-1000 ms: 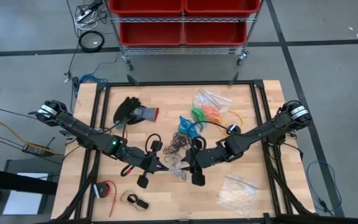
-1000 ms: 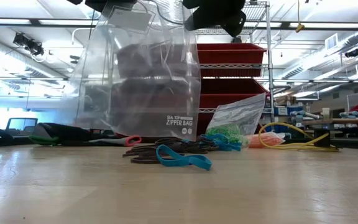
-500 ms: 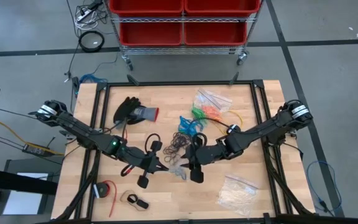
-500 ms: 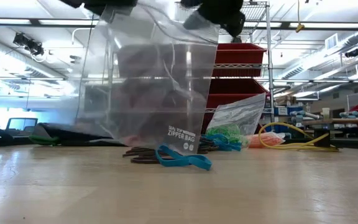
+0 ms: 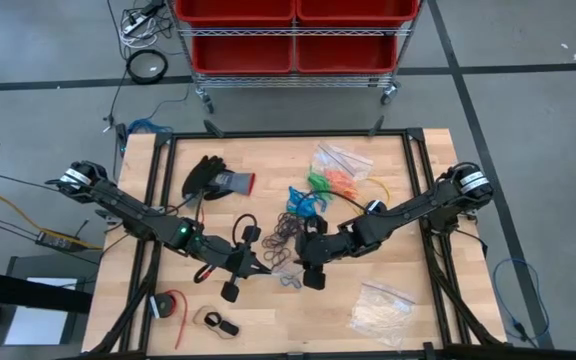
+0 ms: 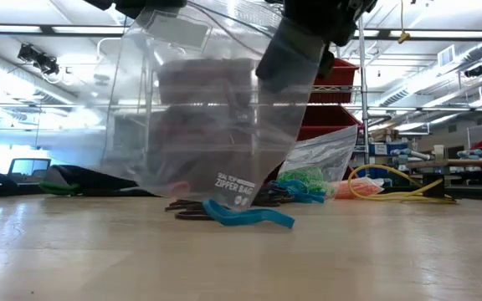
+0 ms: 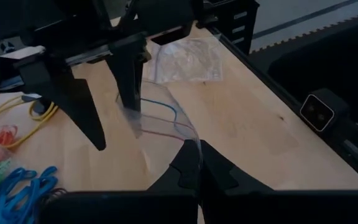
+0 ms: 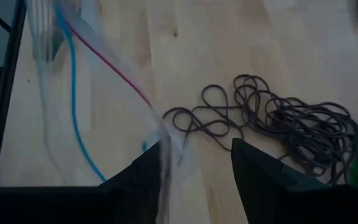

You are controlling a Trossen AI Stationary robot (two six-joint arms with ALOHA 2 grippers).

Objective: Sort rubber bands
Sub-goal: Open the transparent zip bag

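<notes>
Clear zipper bag [image 6: 199, 117] hanging mid-table, left gripper [image 5: 260, 268] clenched on its rim at 9 o'clock, right gripper [image 5: 311, 272] at 3 o'clock with fingers spread, one seemingly inside the mouth, rubber bands [image 5: 290, 228] heaped at 12 o'clock of the bag.

Both arms reach in to table centre; left gripper [image 5: 257, 268] fingers closed; right gripper [image 5: 305, 266] just beside it, fingers spread.
</notes>
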